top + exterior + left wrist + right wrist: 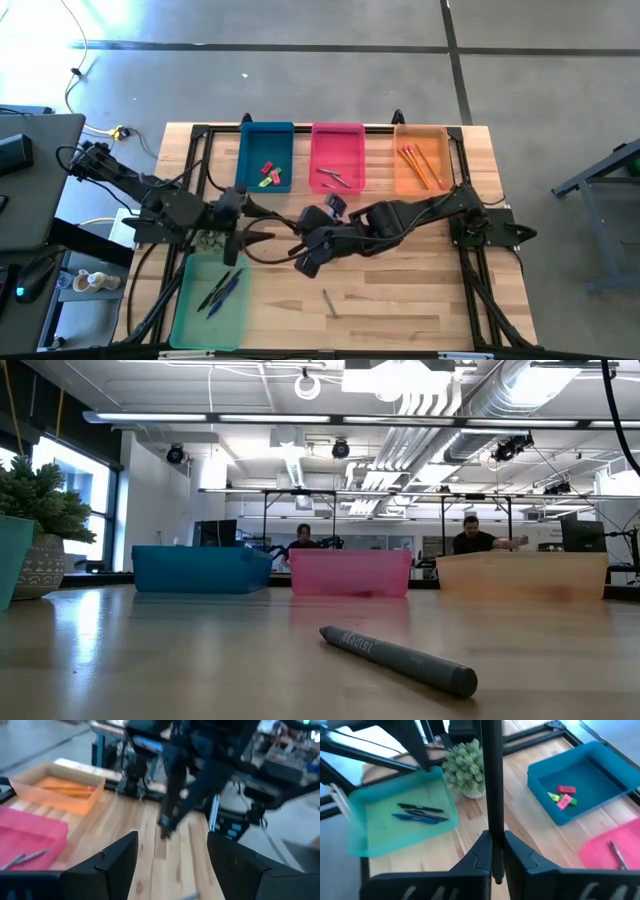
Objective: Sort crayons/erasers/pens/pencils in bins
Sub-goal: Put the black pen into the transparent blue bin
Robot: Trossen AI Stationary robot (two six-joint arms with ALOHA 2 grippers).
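My right claw [300, 262] hangs over the middle of the worktop [400, 300], fingers pressed together on a dark pen [493, 795] that stands upright between them. My left claw [268, 237] moves just beside it, spread wide and holding nothing. Taking the pink bin [338, 157] as landmark: it holds grey crayons [334, 178]; the blue bin [266, 158] beside it holds the erasers [269, 175]; the orange bin [420, 160] on its other side holds pencils [420, 165]. The green bin [211, 300], well apart, holds pens [221, 292]. One crayon [329, 302] lies loose on the worktop
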